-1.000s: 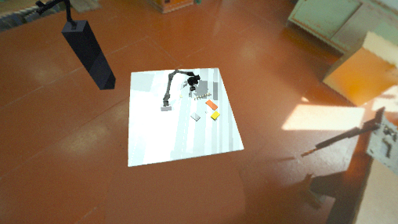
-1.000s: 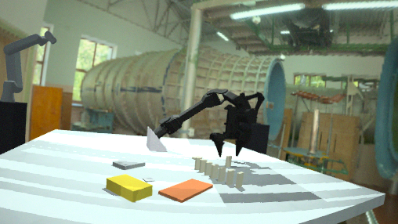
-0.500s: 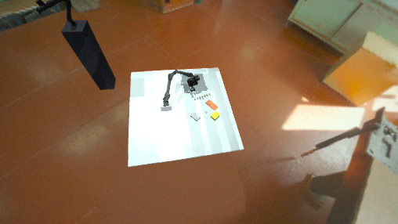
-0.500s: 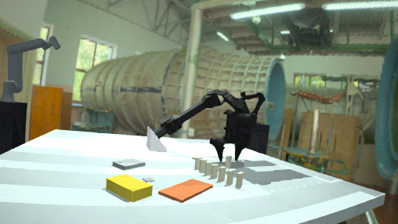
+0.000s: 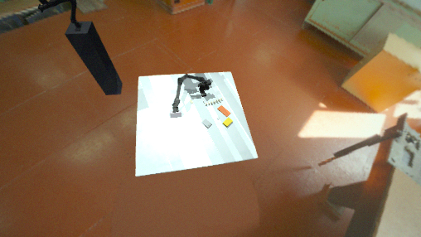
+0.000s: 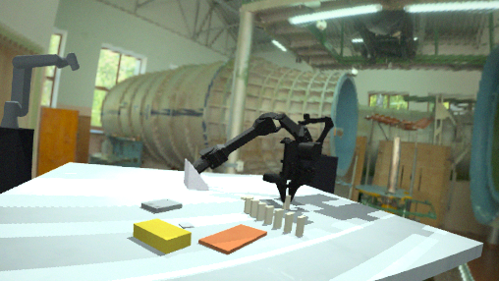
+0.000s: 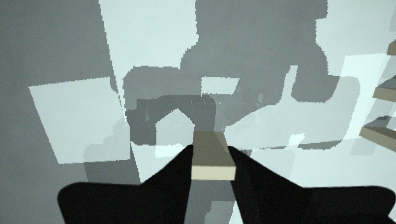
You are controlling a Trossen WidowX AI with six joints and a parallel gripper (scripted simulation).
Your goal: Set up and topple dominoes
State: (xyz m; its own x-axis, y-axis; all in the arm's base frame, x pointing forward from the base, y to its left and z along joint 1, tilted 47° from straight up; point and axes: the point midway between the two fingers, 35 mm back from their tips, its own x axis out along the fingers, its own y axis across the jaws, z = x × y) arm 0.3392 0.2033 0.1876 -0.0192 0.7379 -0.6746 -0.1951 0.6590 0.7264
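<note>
Several cream dominoes stand upright in a row in front of the arm; one standing domino (image 6: 300, 226) is at the row's near right end, and part of another (image 7: 380, 137) shows at the right edge of the wrist view. My gripper (image 6: 287, 200) (image 7: 209, 151) is shut on a separate upright domino (image 7: 213, 172), behind the row in the exterior view. Both fingertips meet its sides. Whether its foot touches the table is unclear.
An orange plate (image 5: 224, 110) (image 6: 233, 239) lies in front of the row. A yellow block (image 5: 227, 122) (image 6: 162, 236), a grey block (image 5: 207, 123) (image 6: 161, 205) and a small pale tile (image 6: 186, 225) lie farther along the white table (image 5: 155, 153).
</note>
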